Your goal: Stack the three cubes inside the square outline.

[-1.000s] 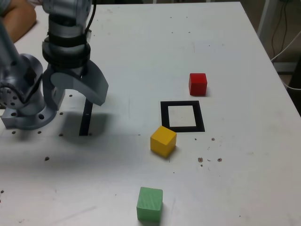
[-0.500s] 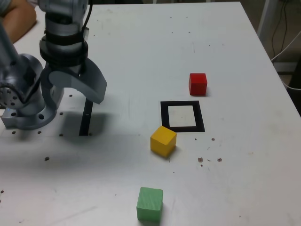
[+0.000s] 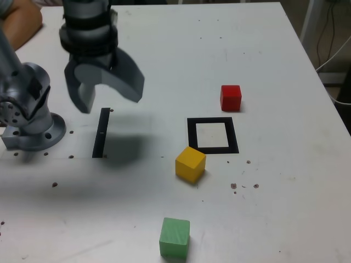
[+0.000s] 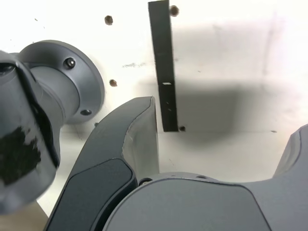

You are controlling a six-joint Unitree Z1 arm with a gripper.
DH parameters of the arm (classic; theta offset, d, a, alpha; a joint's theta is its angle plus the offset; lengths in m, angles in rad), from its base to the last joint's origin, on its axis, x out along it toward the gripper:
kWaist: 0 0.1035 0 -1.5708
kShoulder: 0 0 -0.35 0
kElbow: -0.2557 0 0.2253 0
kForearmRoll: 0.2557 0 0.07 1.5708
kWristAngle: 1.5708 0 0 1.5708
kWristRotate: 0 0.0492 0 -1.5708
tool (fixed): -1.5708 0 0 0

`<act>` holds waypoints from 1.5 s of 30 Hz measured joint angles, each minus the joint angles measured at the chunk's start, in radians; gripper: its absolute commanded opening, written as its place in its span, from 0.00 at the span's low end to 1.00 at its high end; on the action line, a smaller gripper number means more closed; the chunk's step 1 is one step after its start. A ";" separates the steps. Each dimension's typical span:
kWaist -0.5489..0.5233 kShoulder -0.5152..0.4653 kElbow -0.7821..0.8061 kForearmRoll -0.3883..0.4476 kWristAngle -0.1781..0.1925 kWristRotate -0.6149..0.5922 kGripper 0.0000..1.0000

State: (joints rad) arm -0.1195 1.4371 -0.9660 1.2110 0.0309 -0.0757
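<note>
Compared with a second ago, the pincer (image 3: 107, 93) sits higher and further toward the exterior view's right, so the thin black strip (image 3: 101, 133) it was covering now shows full length on the white surface (image 3: 164, 55). Its jaws are spread wide apart with nothing between them, just hanging above the strip and casting a shadow beside it.

Nothing else has budged. The square outline (image 3: 213, 135) is in the same spot with its white centre bare. The red cube (image 3: 231, 98) sits just beyond the outline's far right corner in the exterior view, not touching it. The yellow cube (image 3: 190, 164) is turned a bit and sits right by the outline's near left corner, looks like barely apart from it. The green cube (image 3: 175, 237) is well apart from the others near the bottom edge, and its lower side is just inside the frame.

Over in the wrist view you only get the two jaws, the arm's round base (image 4: 57, 91), and the strip. None of the cubes or the outline show there. Top left of the exterior view there's a person's arm (image 3: 19, 22), mostly cropped.
</note>
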 measured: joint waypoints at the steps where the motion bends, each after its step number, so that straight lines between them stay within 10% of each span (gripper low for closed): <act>1: 0.000 0.010 -0.017 0.010 0.003 0.000 0.96; 16: 0.010 0.176 -0.290 0.056 0.061 0.059 0.99; 45: 0.174 0.491 -0.597 0.104 0.033 0.205 0.97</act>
State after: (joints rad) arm 0.0544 1.9281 -1.5632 1.3152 0.0643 0.1290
